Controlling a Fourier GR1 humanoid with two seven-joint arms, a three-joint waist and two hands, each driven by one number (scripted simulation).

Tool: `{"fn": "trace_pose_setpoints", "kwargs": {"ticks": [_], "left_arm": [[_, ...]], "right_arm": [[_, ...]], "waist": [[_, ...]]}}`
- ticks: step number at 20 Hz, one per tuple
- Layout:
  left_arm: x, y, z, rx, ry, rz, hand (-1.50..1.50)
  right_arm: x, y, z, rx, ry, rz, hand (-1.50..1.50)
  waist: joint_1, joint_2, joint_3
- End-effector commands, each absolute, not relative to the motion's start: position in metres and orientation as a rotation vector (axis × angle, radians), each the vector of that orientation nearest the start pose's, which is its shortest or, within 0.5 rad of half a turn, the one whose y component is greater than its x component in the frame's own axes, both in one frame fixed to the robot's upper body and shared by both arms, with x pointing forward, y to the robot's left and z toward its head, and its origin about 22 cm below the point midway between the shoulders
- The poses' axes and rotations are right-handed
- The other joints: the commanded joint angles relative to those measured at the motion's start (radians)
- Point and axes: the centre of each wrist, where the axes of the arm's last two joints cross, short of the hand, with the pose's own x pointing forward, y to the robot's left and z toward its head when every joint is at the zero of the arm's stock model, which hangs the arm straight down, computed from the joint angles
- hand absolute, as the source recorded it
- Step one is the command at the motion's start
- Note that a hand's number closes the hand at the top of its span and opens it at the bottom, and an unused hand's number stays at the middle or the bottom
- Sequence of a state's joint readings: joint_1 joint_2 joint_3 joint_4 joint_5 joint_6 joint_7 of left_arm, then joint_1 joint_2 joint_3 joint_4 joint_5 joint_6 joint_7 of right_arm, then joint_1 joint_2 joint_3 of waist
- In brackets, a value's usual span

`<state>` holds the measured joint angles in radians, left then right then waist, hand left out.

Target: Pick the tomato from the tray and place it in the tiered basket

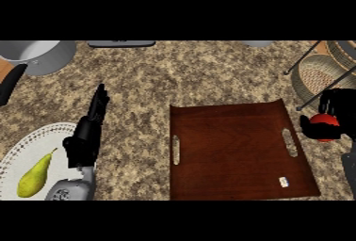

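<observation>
The red tomato [324, 120] is held at the right edge of the view, just right of the brown wooden tray [236, 150]. My right hand [332, 107] is curled round it, and its black fingers hide much of the fruit. The tiered basket [321, 70], woven with dark metal legs, stands at the upper right, just beyond the hand. The tray's surface is bare apart from a small white label. My left hand [87, 132] stays open to the left of the tray, fingers straight and pointing away over the counter.
A white patterned plate [21, 150] with a yellow-green pear [35, 178] lies at the lower left. A grey pot [42, 54] with a black handle stands at the upper left. A dark object [122, 44] shows at the top edge.
</observation>
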<state>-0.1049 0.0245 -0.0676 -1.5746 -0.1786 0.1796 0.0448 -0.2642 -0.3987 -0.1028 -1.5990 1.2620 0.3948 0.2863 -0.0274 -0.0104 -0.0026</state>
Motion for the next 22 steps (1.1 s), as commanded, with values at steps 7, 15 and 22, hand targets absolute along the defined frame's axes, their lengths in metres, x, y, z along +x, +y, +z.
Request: {"fn": "trace_pose_setpoints", "kwargs": {"ticks": [7, 15, 22], "left_arm": [[0.253, 0.201, 0.032, 0.180, -1.664, -0.123, 0.00], [0.262, 0.223, 0.036, 0.189, -1.663, -0.119, 0.00], [0.266, 0.193, 0.034, 0.182, -1.660, -0.120, 0.00]], "right_arm": [[0.248, -0.322, 0.264, -1.427, -0.976, 0.882, 1.50], [0.274, -0.336, 0.291, -1.234, -1.138, 0.654, 1.50], [0.311, -0.367, 0.304, -1.268, -1.139, 0.632, 1.50]], "waist": [[0.024, 0.006, 0.002], [0.042, 0.009, 0.002], [0.037, 0.012, 0.003]]}}
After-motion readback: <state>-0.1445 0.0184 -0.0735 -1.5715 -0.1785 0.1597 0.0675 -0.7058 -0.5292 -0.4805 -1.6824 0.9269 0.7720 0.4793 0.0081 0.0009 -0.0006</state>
